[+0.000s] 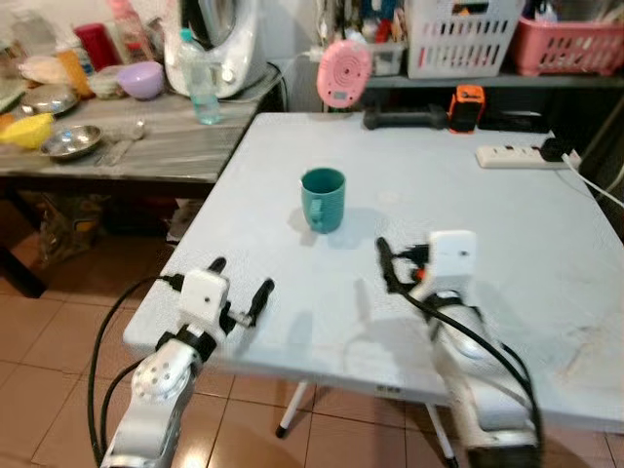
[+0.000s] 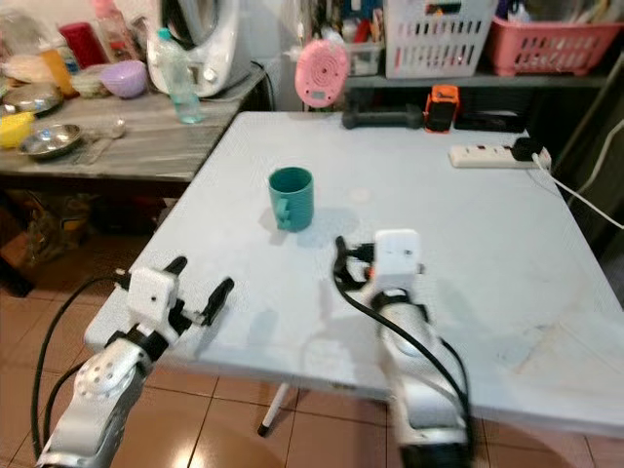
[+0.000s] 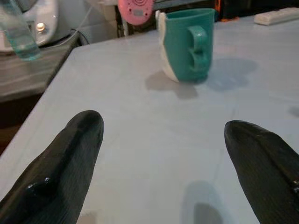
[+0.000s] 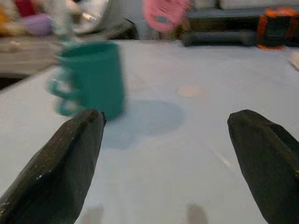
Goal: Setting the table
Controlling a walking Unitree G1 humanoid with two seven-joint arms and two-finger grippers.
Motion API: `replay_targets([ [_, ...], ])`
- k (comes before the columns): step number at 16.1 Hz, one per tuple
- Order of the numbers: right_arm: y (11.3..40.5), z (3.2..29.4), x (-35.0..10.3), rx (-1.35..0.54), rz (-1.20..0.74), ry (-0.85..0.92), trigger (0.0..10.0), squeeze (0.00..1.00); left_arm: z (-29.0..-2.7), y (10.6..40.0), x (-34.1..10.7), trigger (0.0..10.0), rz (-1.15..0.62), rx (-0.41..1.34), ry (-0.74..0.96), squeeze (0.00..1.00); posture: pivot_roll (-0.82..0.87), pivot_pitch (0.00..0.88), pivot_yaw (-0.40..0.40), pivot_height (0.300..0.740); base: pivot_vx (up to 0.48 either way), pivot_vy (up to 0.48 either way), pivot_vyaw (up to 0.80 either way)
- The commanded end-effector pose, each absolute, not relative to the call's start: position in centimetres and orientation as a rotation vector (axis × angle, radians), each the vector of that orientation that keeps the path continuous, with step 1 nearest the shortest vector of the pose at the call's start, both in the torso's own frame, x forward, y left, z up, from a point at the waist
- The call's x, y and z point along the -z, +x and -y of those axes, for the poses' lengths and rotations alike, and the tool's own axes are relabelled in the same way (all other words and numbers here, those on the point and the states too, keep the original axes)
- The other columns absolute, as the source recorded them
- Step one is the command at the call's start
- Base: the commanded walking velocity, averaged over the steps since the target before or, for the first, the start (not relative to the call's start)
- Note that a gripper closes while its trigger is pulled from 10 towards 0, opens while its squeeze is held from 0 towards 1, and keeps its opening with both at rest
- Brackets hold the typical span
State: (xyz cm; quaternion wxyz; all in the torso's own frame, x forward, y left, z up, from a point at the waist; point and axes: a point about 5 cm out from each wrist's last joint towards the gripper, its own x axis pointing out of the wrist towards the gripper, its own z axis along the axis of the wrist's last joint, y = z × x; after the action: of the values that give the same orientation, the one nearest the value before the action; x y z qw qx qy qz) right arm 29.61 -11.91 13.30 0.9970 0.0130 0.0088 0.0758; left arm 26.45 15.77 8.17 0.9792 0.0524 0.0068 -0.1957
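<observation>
Left hand (image 1: 242,284) hovers at the near-left edge of the tabletop (image 1: 546,244), fingers spread wide, nothing between them. Right hand (image 4: 168,154) is further in over the tabletop, near centre, also spread wide and empty.

Teal mug (image 1: 323,199) stands upright ahead of both, mid-tabletop, well clear of the edges. From the left hand it lies forward and to the right; from the right hand, forward and to the left. Handle faces the near-left side, toward the left hand.

My read: right hand is nearer the mug, but the handle favours the left; either needs a forward reach plus an inward swing.

Far edge: power strip (image 1: 517,156), pink round gadget (image 1: 343,72), well apart from the mug.
</observation>
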Motion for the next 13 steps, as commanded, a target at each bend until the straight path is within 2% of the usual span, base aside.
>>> replay_targets([
  [1,30.2,10.8,-14.1,-0.187,0.017,0.031,10.0,0.00,-16.3,26.2,-8.7,10.0,-0.005,0.398,0.123,0.00,-0.05,0.000,0.093,0.740,0.000,0.000,0.00],
  [7,33.9,8.9,-15.5,-0.146,0.047,0.022,10.0,0.00,-16.0,24.9,-9.0,10.0,-0.012,0.477,0.116,0.00,-0.02,0.000,0.094,0.740,0.000,0.000,0.00],
  [13,36.9,7.9,-16.1,-0.131,-0.002,0.081,10.0,0.00,-16.8,23.3,-8.8,10.0,-0.050,0.489,0.138,0.00,0.03,0.062,0.086,0.740,0.000,0.000,0.00],
])
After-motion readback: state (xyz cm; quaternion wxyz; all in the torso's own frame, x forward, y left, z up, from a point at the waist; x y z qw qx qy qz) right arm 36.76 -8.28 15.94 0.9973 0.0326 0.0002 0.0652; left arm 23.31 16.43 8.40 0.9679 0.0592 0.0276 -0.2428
